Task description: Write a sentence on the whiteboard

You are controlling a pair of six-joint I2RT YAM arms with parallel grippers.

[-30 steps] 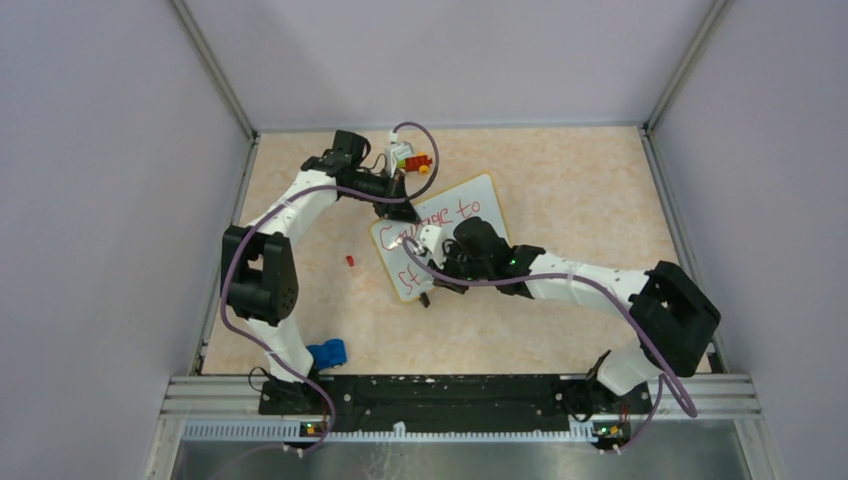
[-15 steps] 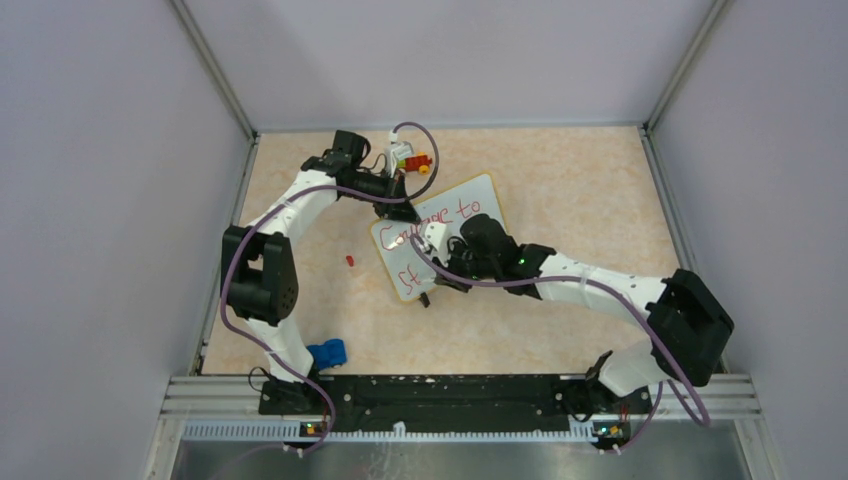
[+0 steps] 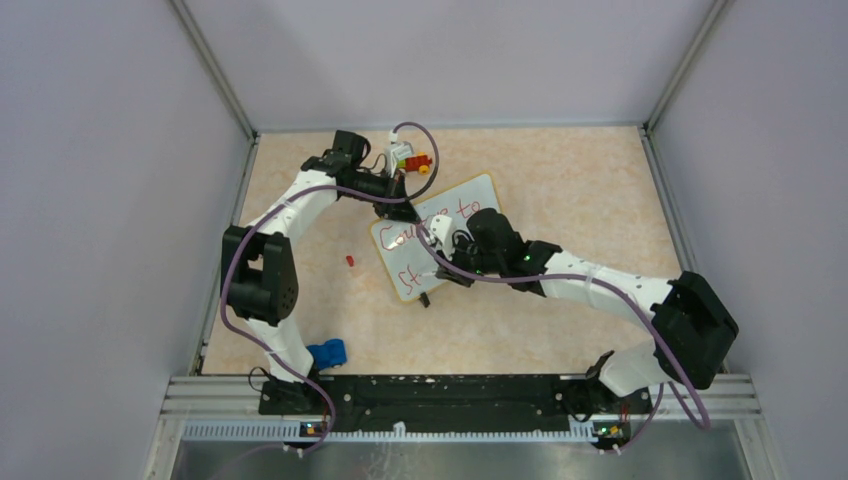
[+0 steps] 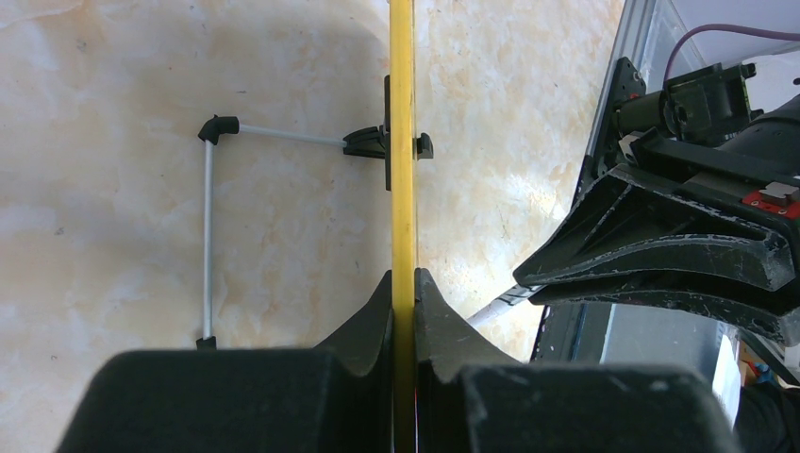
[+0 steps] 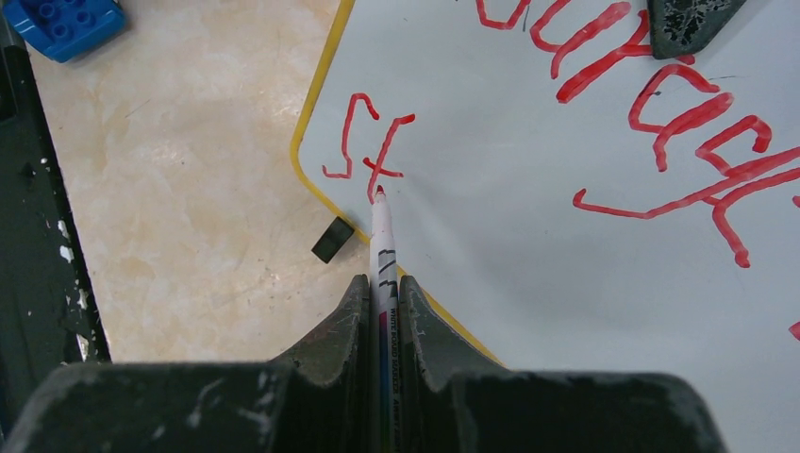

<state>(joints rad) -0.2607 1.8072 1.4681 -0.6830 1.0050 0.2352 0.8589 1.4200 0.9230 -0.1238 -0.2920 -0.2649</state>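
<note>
Whiteboard [image 3: 478,192] sits at an angle near the middle of the table [image 3: 590,190]. The left end effector [image 4: 404,278] is clamped tight on the yellow rim along the board's far edge. The right end effector [image 5: 382,283] is closed around a marker [image 5: 381,236], its red tip at the foot of the "t" in "St", close to the board's near left edge. The sentence [image 5: 660,123] reads "Courage to St". A black foot [image 5: 332,239] sits just outside that edge. Plain white board runs right of the tip, and a broad stretch of table separates the board from the right wall. A blue block [image 3: 327,352] lies well apart, by the left arm's base.
</note>
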